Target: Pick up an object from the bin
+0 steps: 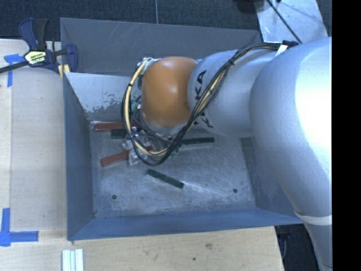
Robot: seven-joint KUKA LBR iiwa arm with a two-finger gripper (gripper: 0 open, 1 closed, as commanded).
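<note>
My gripper (pixel 133 153) is low over the left half of the bin floor, mostly hidden under the arm's orange cover. Right beside it on the left lies a red-brown handle (pixel 114 160), its inner end touching or under the gripper. A second red-brown handle (pixel 105 127) lies a little farther back, near the left wall; whether the two belong to one tool is hidden. A dark flat stick (pixel 165 179) lies on the floor just in front of the gripper, clear of it.
Another dark thin bar (pixel 197 141) pokes out from under the arm to the right. The thick arm covers the bin's middle and right. Bare floor shows along the front and the front left corner.
</note>
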